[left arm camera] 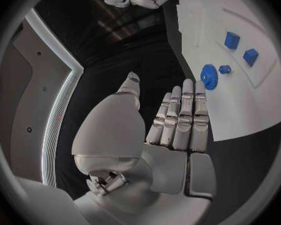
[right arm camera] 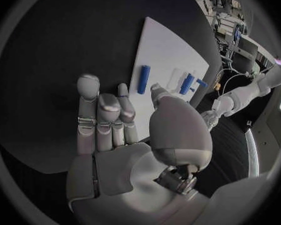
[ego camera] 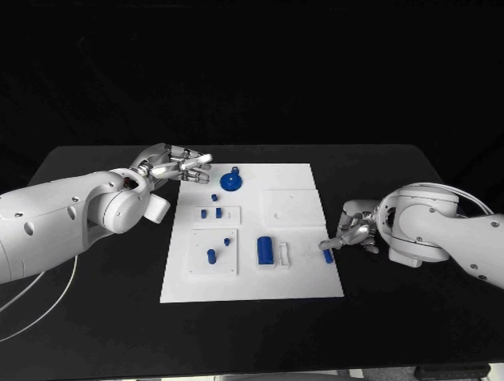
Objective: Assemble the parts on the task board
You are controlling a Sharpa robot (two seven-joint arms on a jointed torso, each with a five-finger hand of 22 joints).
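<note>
The white task board (ego camera: 303, 274) lies in the middle of the black table. My left hand (ego camera: 178, 167) hovers at its far left corner with fingers straight and nothing in it; the left wrist view shows its palm (left arm camera: 178, 130) beside the board (left arm camera: 253, 105). A blue gear (ego camera: 231, 183) (left arm camera: 208, 76) lies just beyond those fingers. My right hand (ego camera: 355, 230) is at the board's right edge, fingers (right arm camera: 103, 110) spread and holding nothing. A short blue peg (ego camera: 327, 255) (right arm camera: 143, 79) lies on the board's edge right by the fingertips.
Two small blue blocks (ego camera: 212, 213) (left arm camera: 240, 47) sit on a raised white plate. A long blue block (ego camera: 266, 249) (right arm camera: 187, 83) lies beside a clear piece (ego camera: 284, 254). Small blue pegs (ego camera: 212, 255) stand on the near left plate. Black table surrounds the board.
</note>
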